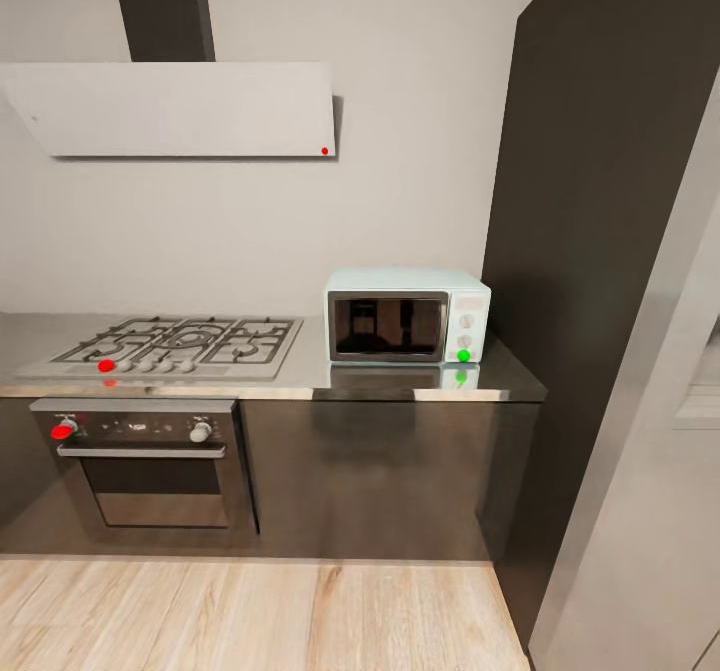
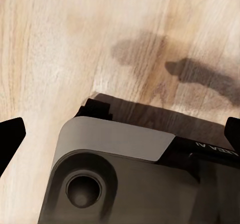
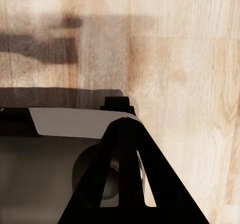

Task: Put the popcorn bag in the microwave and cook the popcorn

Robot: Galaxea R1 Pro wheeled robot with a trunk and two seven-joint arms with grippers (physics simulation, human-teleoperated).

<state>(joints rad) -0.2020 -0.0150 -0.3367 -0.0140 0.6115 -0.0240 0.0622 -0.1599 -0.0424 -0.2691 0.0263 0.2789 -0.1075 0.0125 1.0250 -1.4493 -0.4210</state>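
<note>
Head view: the small pale mint-blue microwave (image 1: 407, 316) with its dark glass door shut stands on the long grey glossy countertop (image 1: 420, 379), right of the steel gas hob (image 1: 175, 344) — green light lit by its knobs; the popcorn bag's place cannot be told.
Below hob: black-and-steel built-in oven (image 1: 150, 461).
Left wrist view: left gripper (image 2: 120, 134) spread wide over the pale wooden floor (image 2: 60, 44) and the robot's grey base (image 2: 140, 179).
Right wrist view: right gripper (image 3: 130, 179) — fingers pressed together, above floor.

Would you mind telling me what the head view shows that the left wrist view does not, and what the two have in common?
Head view: the mint-blue microwave, door closed, on the grey countertop, right of the gas hob, with the built-in oven below and the hood above.

Left wrist view: the left claw, its dark fingertips spread at the picture's edges, above the robot's grey base.

Both: the light wooden floor.
</note>
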